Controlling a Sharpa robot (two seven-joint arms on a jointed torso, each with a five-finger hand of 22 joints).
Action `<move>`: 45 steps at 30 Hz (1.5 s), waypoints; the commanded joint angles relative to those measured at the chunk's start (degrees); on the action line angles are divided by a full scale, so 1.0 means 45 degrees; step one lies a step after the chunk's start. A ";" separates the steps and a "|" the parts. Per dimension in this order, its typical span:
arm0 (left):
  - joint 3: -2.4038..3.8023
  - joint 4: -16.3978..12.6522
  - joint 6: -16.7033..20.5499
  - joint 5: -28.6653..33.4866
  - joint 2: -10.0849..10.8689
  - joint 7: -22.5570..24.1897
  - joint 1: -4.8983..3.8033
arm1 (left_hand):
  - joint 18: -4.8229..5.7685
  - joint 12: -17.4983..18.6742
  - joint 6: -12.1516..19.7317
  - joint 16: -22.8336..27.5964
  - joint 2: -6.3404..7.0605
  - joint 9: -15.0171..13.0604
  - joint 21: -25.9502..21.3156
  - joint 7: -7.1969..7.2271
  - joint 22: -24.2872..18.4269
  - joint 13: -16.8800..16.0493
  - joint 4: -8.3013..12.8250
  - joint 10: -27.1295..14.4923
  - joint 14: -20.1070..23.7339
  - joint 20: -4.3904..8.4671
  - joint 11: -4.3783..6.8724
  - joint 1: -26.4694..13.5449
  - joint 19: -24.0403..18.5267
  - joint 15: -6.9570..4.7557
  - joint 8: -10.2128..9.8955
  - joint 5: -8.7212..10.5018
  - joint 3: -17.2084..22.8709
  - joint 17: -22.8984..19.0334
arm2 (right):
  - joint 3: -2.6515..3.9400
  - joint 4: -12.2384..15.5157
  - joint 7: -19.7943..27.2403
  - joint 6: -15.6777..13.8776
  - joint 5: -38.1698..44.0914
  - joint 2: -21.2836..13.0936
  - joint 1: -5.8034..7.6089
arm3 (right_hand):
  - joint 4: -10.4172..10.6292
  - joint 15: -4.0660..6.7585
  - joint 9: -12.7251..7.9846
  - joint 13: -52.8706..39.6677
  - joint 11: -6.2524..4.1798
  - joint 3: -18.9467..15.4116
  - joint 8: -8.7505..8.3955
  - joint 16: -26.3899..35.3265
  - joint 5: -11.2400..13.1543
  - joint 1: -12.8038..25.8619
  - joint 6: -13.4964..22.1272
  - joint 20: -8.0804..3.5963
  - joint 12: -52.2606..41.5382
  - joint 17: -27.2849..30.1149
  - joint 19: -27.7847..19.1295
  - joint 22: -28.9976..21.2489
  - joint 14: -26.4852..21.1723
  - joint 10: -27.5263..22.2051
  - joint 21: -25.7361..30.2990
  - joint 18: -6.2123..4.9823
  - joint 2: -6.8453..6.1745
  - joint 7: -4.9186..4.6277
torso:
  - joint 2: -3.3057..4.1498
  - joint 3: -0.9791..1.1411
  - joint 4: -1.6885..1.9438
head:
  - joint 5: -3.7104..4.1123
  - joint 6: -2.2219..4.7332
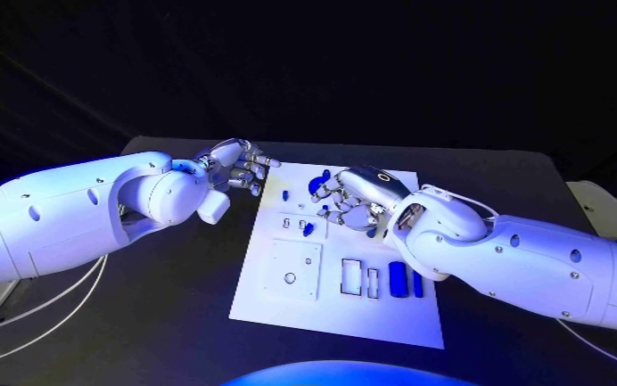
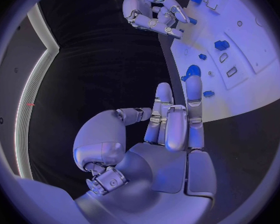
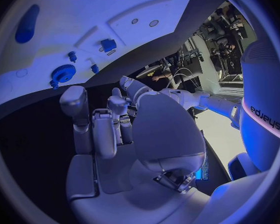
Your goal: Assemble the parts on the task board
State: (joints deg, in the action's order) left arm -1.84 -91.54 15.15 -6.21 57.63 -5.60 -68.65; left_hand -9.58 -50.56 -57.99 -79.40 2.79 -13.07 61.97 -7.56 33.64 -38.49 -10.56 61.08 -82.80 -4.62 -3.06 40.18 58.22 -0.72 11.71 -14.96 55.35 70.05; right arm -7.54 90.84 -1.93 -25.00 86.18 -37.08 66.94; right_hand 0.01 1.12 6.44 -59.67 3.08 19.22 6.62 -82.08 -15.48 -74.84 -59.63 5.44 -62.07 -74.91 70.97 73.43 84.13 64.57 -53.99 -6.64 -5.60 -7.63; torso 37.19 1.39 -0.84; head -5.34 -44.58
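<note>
Black table [image 1: 154, 315] is seen beneath. Left hand [image 1: 235, 168], fingers apart and holding nothing, is poised at the task board's [image 1: 337, 315] ten o'clock corner. Right hand [image 1: 349, 195], likewise empty and spread, is positioned over its twelve o'clock half, blue parts [image 1: 398, 277] lying at four o'clock.

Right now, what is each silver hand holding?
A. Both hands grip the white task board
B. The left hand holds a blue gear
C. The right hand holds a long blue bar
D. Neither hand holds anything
D: the left hand has its fingers straight and bare beside the white task board, and the right hand hangs above it with nothing in it; the blue toothed gear lies on the board.
</note>
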 commanded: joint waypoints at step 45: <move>-0.0002 -0.0182 0.0598 0.0286 -0.0068 0.1073 -0.0014 | -0.0222 -0.0108 0.0407 0.0460 -0.0017 -0.0166 -0.0456 -0.0062 -0.0414 0.0112 0.0240 -0.0417 0.0429 -0.0137 -0.0062 0.0539 -0.0197 0.0070 0.0467 0.0042 -0.0106 -0.0825 | -0.0223 -0.2807 0.0418 0.4220 0.1583 0.2350 0.0324 | -0.0406 0.0054 -0.0105 -0.0100 -0.0255 -0.0100 -0.0267 0.0508 0.0760 -0.0388 0.0499 -0.0057 -0.0339 0.0399 -0.1074 -0.0624 -0.0365 -0.0099 0.2014 -0.0413 -0.0156 0.0215 | -0.0024 -0.0033 0.0010 | -0.0170 -0.0289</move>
State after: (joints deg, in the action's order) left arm -1.88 -92.29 17.80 -5.27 57.46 -1.34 -68.65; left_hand -9.77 -50.81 -56.68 -77.64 2.63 -13.76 60.11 -7.85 31.84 -38.06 -9.69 59.60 -81.22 -5.01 -3.45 41.99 57.64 -0.41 13.52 -14.96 54.79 66.40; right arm -8.52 78.30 -0.68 -5.98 92.81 -26.59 68.51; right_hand -1.81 1.23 5.93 -60.08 2.00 19.13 5.29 -79.47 -12.31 -76.33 -57.09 5.22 -63.41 -73.06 65.72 70.54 82.18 63.73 -44.91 -8.42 -6.80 -6.75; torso 37.12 1.26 -0.74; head -6.06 -45.79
